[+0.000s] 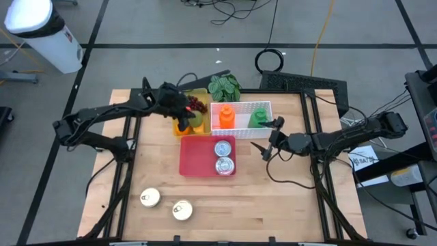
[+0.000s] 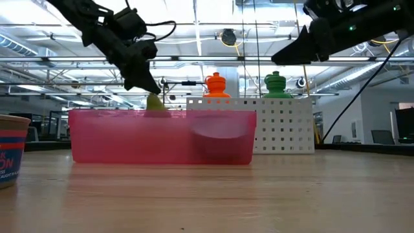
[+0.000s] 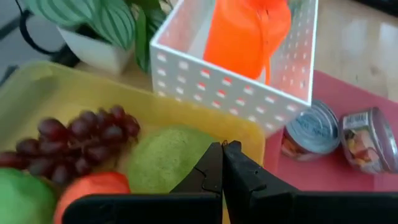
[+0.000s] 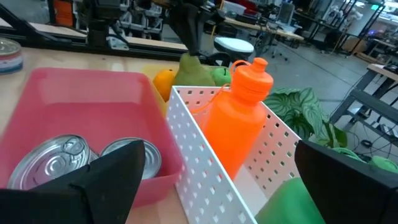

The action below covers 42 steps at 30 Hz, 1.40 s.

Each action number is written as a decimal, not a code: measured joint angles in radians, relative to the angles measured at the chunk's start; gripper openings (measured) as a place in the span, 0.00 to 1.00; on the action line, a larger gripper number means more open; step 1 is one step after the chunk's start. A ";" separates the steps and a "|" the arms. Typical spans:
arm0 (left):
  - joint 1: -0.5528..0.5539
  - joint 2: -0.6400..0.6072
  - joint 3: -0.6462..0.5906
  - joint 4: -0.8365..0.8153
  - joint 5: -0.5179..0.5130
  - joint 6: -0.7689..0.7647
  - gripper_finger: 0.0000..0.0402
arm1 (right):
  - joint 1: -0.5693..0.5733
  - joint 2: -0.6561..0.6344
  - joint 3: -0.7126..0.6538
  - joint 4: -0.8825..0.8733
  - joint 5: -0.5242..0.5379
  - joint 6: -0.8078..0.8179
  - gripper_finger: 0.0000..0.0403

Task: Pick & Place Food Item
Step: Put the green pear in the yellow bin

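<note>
A yellow tray [image 1: 198, 96] at the far middle of the table holds dark grapes [image 3: 81, 134], a green pear-like fruit [image 3: 163, 158], an orange-red fruit [image 3: 93, 186] and a green fruit [image 3: 18, 199]. My left gripper [image 3: 222, 163] is shut and slants down over the pear, its tips right at the pear's top [image 2: 155, 102]. My right gripper [image 1: 268, 139] hangs open in the air to the right of the pink tray [image 1: 194, 160], in front of the white basket [image 1: 240, 126], with nothing between its fingers. My left gripper's shut fingertips [image 3: 214, 167] stand at the top of the green pear [image 4: 194, 65], slanting down from the table's left. Whether they touch the pear I cannot tell. Nothing shows between the fingers.
The pink tray holds two tin cans [image 1: 224, 156]. The white perforated basket holds an orange bottle [image 1: 227, 116] and a green bottle [image 1: 259, 117]. A potted plant [image 1: 224, 87] stands behind it. Two more cans [image 1: 166, 203] stand near the table's front left.
</note>
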 joint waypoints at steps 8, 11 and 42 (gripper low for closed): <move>-0.076 -0.017 -0.005 -0.111 -0.078 -0.028 0.00 | -0.003 0.000 0.000 -0.020 0.000 0.000 0.98; -0.088 -0.040 0.011 -0.055 -0.078 -0.027 0.00 | -0.004 0.000 0.000 -0.020 0.000 -0.001 0.98; -0.055 -0.056 0.046 -0.353 -0.270 -0.089 0.00 | -0.005 0.000 0.000 -0.020 0.000 0.000 0.98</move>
